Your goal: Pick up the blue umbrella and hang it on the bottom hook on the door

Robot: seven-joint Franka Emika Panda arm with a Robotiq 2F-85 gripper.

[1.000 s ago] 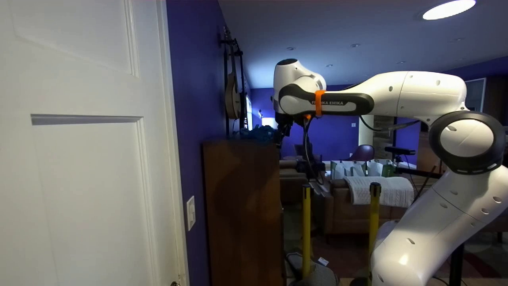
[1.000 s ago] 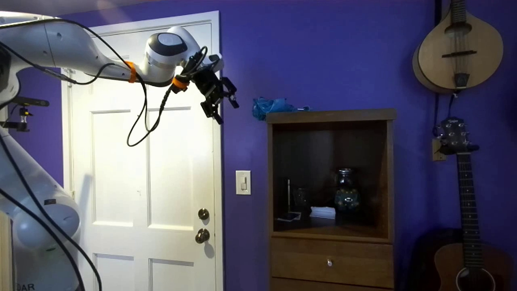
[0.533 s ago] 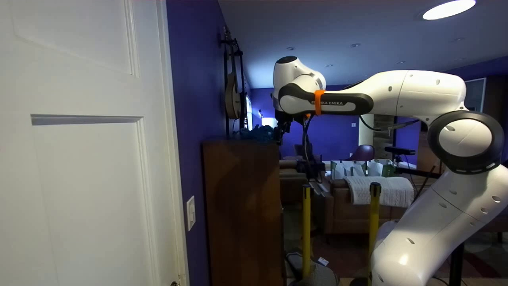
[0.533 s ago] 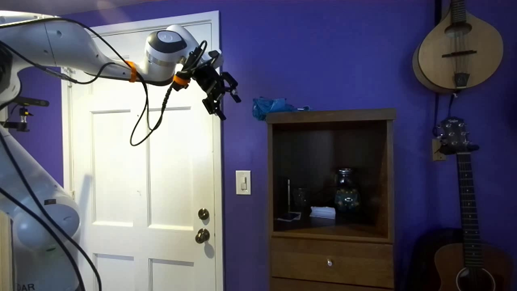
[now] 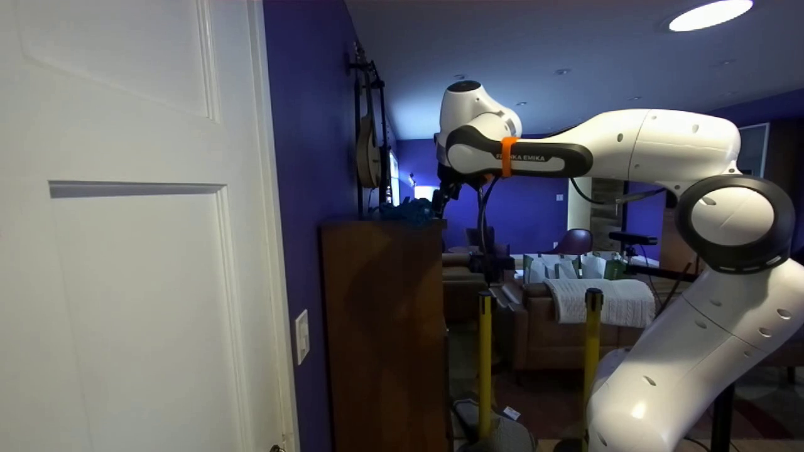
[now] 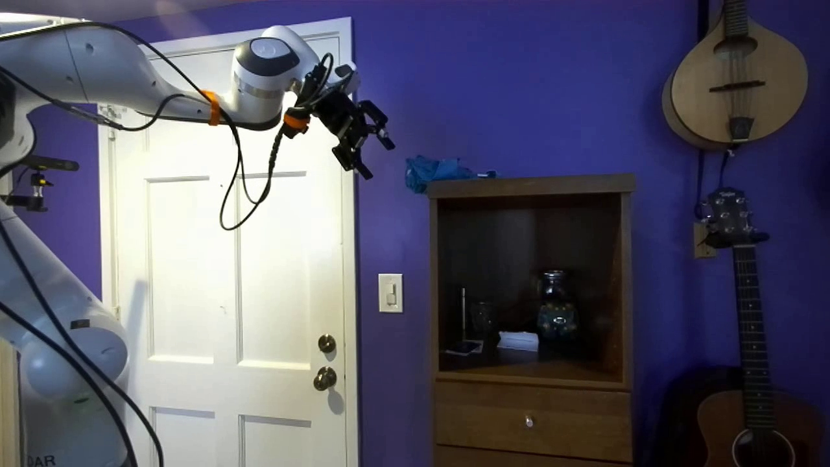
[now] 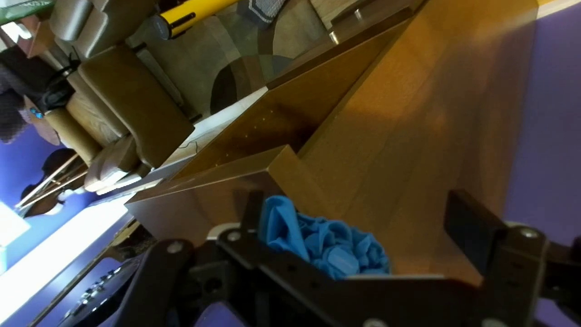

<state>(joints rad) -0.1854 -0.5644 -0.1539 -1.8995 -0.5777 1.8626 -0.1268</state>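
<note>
The bright blue folded umbrella [image 6: 438,172] lies on top of the cabinet, one end over its left edge in an exterior view. It is a dark blue bundle in an exterior view [image 5: 411,212], and in the wrist view [image 7: 336,247] it is bunched blue cloth partly hidden by the gripper. My gripper [image 6: 380,159] is open and empty, tilted down, left of the umbrella and apart from it. It also shows in an exterior view [image 5: 445,201] and the wrist view [image 7: 363,218]. The white door [image 6: 188,272] is behind the arm, and also in an exterior view [image 5: 138,301]. I cannot make out a hook.
The brown wooden cabinet [image 6: 532,186] has an open shelf with a jar [image 6: 556,308]. A guitar [image 6: 755,324] and a mandolin-like instrument [image 6: 736,84] are right of it. Yellow posts [image 5: 485,370] and a sofa [image 5: 559,342] stand behind. Cables hang from the arm.
The gripper has risen and moved a little right, toward the cabinet side, in an exterior view. The wrist is slightly higher in both exterior views. The umbrella has not moved.
</note>
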